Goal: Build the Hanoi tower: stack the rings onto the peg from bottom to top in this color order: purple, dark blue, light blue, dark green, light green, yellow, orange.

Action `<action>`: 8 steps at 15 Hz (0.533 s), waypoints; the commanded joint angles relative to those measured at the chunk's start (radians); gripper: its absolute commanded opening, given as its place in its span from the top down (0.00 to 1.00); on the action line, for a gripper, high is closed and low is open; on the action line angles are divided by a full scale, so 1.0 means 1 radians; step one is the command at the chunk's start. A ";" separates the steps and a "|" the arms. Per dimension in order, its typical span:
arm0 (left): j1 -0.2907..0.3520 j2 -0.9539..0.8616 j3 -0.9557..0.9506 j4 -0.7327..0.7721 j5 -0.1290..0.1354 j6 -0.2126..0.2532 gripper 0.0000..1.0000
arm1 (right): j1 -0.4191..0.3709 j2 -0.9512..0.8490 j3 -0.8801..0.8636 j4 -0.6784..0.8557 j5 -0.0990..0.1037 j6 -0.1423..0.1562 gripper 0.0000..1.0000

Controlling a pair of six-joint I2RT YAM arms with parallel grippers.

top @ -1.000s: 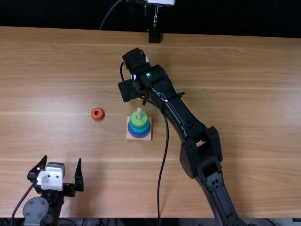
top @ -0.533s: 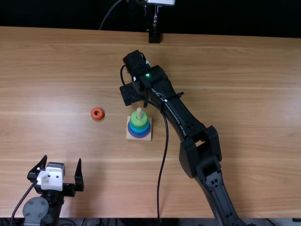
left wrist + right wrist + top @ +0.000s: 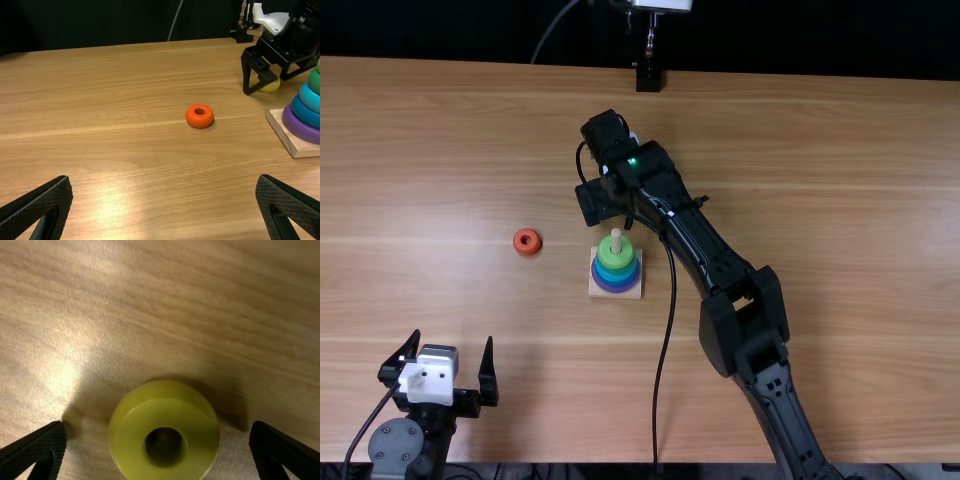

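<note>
On the peg [image 3: 616, 236], I list five rings in order: purple [image 3: 300, 127], dark blue [image 3: 304, 113], light blue [image 3: 312, 98], dark green [image 3: 314, 80], light green [image 3: 606, 256]. Outstanding, two: yellow ring [image 3: 165, 412], on the worktop [image 3: 460, 150] toward its far edge, between my right gripper's [image 3: 157, 426] parted, empty fingers; orange ring [image 3: 200, 122], loose, nearer the left edge. My left gripper [image 3: 165, 180], by the near left corner: fingers spread, holding nothing.
</note>
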 commanded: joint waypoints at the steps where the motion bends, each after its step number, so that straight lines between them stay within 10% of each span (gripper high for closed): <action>1: 0.008 -0.012 -0.101 -0.086 0.017 0.009 0.00 | 0.010 0.033 0.045 0.005 0.004 0.008 0.58; 4: 0.008 -0.012 -0.101 -0.086 0.017 0.009 0.00 | 0.013 0.038 0.050 0.001 0.004 0.004 1.00; 8: 0.008 -0.012 -0.101 -0.086 0.017 0.009 0.00 | 0.010 0.029 0.053 0.007 0.004 0.000 1.00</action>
